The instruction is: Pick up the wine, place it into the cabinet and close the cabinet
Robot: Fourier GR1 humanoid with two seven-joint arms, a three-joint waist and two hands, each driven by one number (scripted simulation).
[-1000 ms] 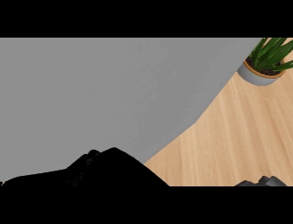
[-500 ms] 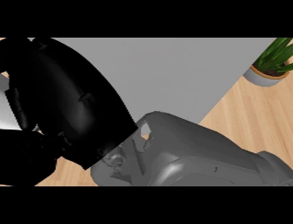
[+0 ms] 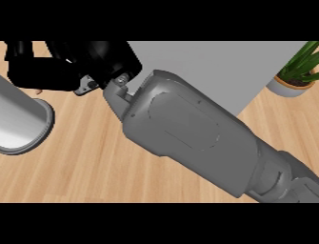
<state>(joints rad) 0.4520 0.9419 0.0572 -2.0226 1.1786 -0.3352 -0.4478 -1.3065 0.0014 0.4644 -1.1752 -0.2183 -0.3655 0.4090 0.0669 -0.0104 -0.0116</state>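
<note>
Neither a wine bottle nor a cabinet door shows in the head view. A thick grey forearm [image 3: 190, 138] runs diagonally from the lower right up to the upper left. It ends in a black hand [image 3: 67, 64] at the top left, which I take for my right hand. That hand is a dark mass seen against the wooden floor and the edge of a grey surface [image 3: 211, 66]. I cannot tell whether it holds anything. My left hand does not show.
A pale grey cylinder with a flanged end [image 3: 11, 121] lies across the left edge; I cannot tell what it is. A potted green plant [image 3: 299, 76] stands at the upper right. Light wooden flooring [image 3: 84, 171] fills the lower left.
The view has barely moved. The grey surface that filled the frame has shrunk to the top middle, the forearm has come to lie across the centre, and the pale cylinder has appeared at the left.
</note>
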